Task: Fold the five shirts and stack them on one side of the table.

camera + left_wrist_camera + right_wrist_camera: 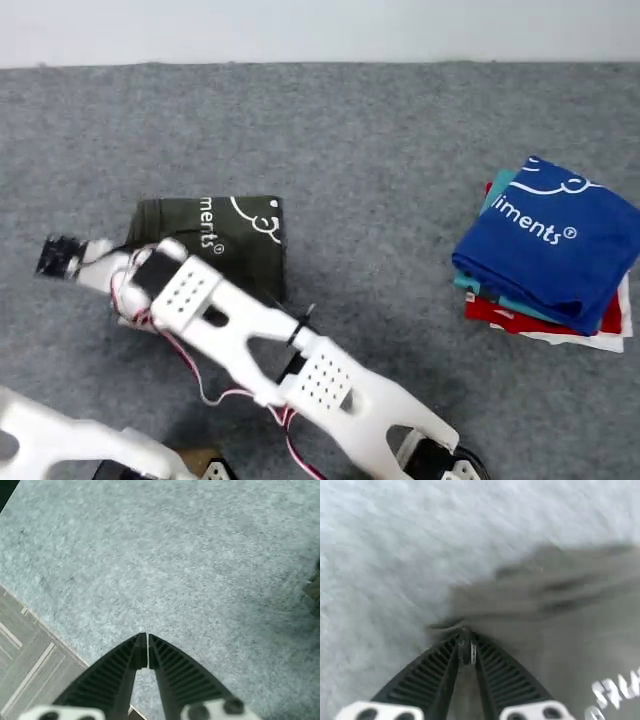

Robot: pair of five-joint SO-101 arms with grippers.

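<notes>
One dark green shirt (222, 243), folded, lies left of centre on the grey mat (350, 130). The stack (505, 312) of four folded shirts sits well apart at the right edge, with the blue shirt (550, 240) on top. The right gripper (466, 644) is at the green shirt's left near edge, jaws clamped on the fabric. The left gripper (148, 647) has its jaws together with nothing in them, and it hangs over the mat's near left edge beside the wood surface (30, 680).
</notes>
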